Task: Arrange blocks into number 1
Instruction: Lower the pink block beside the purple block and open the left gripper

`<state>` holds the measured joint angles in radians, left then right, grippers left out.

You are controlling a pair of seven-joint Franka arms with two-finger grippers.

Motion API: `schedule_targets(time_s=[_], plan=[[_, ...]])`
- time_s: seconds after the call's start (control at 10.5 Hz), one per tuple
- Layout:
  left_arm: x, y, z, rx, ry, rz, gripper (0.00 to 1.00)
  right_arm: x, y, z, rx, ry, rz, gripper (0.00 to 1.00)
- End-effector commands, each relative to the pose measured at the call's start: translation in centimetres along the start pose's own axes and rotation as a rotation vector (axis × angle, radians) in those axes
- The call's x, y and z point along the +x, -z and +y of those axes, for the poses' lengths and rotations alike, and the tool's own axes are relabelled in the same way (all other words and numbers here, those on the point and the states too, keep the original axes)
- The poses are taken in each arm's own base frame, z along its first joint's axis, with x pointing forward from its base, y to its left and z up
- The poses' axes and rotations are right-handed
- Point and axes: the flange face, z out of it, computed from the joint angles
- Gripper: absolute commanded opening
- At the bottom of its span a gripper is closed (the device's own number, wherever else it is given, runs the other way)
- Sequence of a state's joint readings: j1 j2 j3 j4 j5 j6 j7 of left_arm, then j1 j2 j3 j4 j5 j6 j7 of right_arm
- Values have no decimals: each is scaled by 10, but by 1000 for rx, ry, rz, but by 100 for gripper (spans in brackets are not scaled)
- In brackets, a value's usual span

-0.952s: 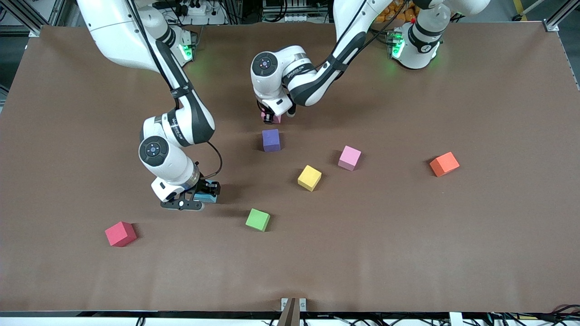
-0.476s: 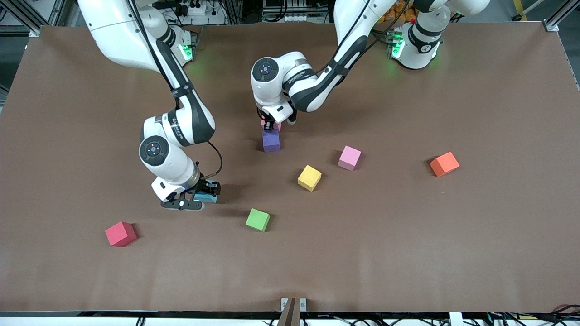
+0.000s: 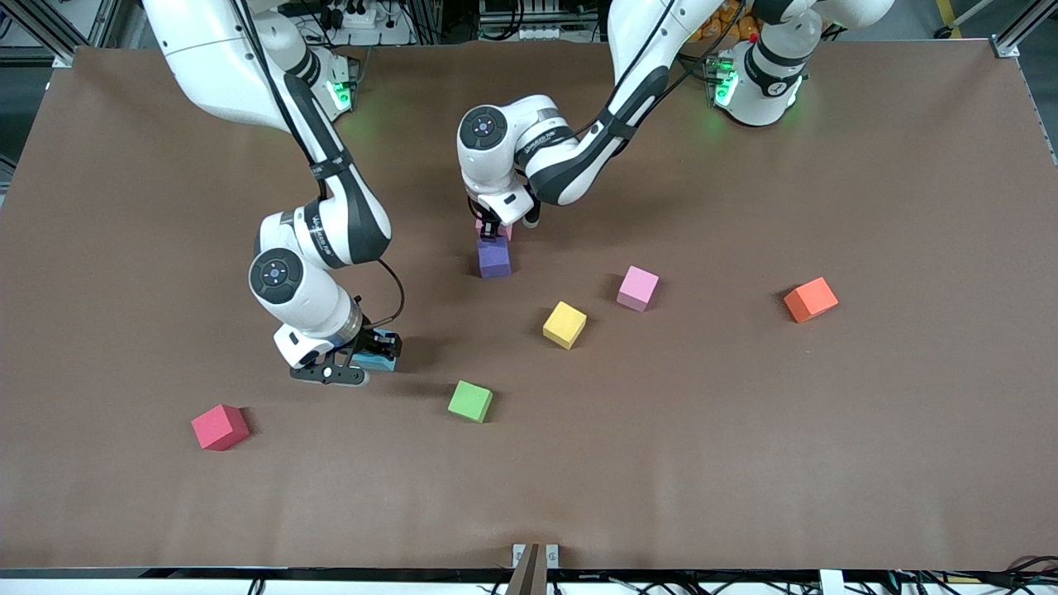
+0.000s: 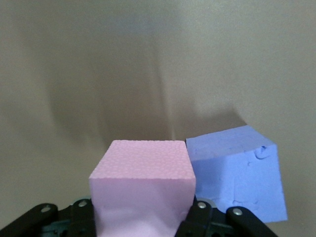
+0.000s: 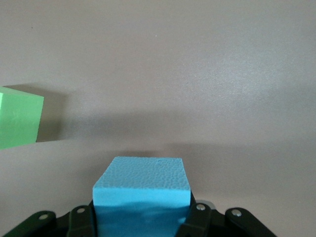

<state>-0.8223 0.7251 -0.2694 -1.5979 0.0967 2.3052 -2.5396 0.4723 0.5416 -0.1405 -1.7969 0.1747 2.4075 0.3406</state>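
While the left gripper (image 3: 493, 229) clamps 1 pink cube (image 4: 140, 190) beside the purple cube (image 3: 494, 257) mid-table, the right gripper (image 3: 364, 360) grips the light blue cube (image 5: 141, 190); green (image 3: 470, 401), yellow (image 3: 564, 324) and another pink (image 3: 637, 287) lie scattered, so barely begun.

In the front view's upper middle, the small matte pink foam cube (image 3: 506, 230) is mostly hidden by the left gripper (image 3: 493, 229). The right wrist view's left edge crops the matte green foam cube (image 5: 19, 117).
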Motion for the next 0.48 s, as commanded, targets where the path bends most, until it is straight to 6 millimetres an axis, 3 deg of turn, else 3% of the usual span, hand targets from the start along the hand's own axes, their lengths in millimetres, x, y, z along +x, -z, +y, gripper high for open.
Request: schedule_targets(time_s=[0.0,0.38], plan=[[-5,2,3,-23,-59,7,100,-5,8,-4,16,1,4,46],[-7,9,2,-32,-71,3,100,-6,9,-8,21,-8,3,46]])
